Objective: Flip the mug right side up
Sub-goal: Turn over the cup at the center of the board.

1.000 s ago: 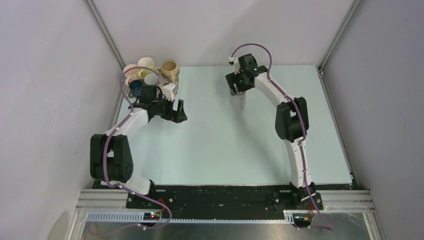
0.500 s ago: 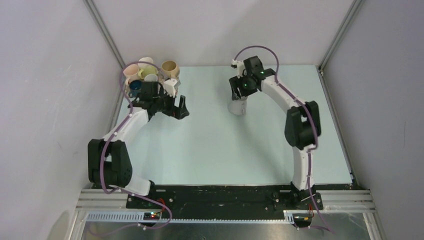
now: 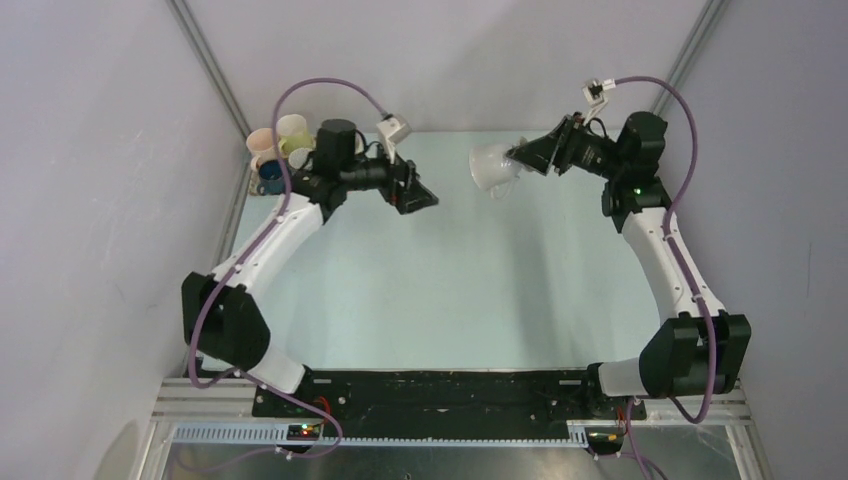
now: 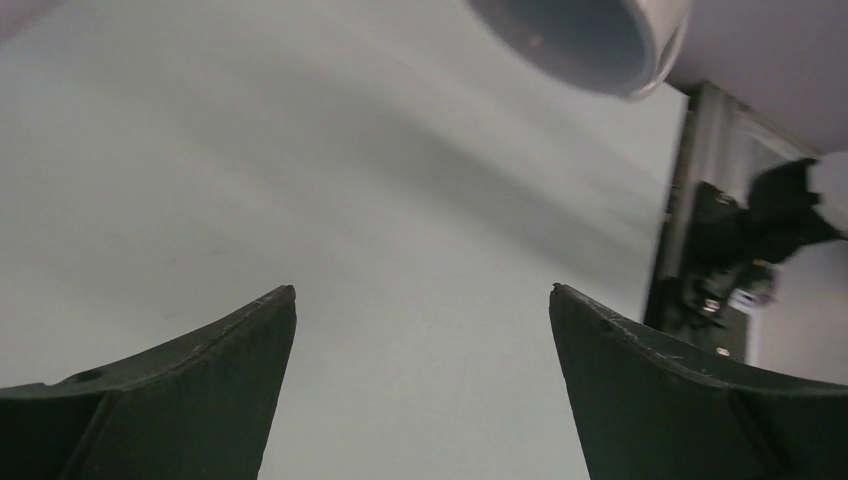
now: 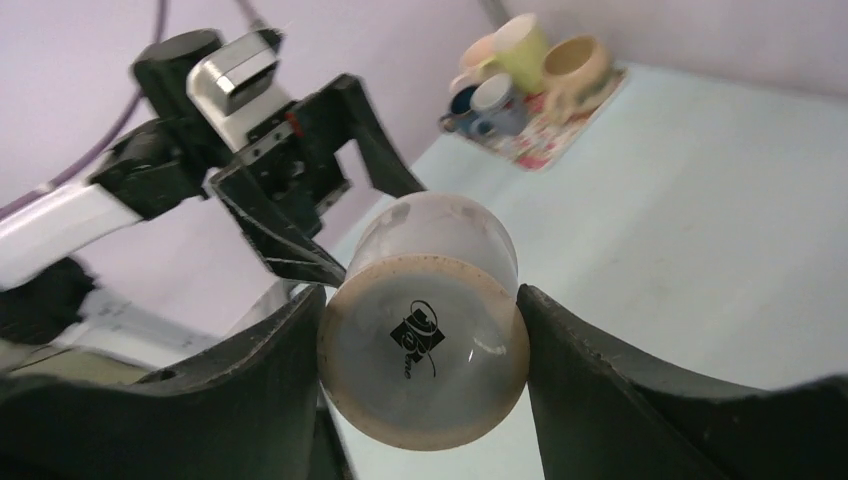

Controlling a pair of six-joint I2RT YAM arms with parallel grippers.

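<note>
A white mug (image 3: 492, 167) hangs in the air over the far middle of the table, tipped on its side. My right gripper (image 3: 520, 158) is shut on it near its base. The right wrist view shows the mug's (image 5: 425, 350) unglazed bottom with a black logo, pinched between both fingers. Its mouth faces left toward my left gripper (image 3: 425, 197), which is raised, open and a short gap away. Seen from the left wrist, the mug's (image 4: 590, 35) rim is at the top edge, and nothing lies between the open left gripper (image 4: 422, 292) fingers.
Several mugs (image 3: 285, 150) stand clustered on a patterned tray at the far left corner, also seen as the mugs (image 5: 520, 70) from the right wrist. Grey walls and metal frame posts (image 3: 215, 80) close in the pale table (image 3: 450, 290).
The right arm has lifted the mug off the table, swung back to the right and tipped it sideways. The left arm has risen and reached right toward the mug, still open.
</note>
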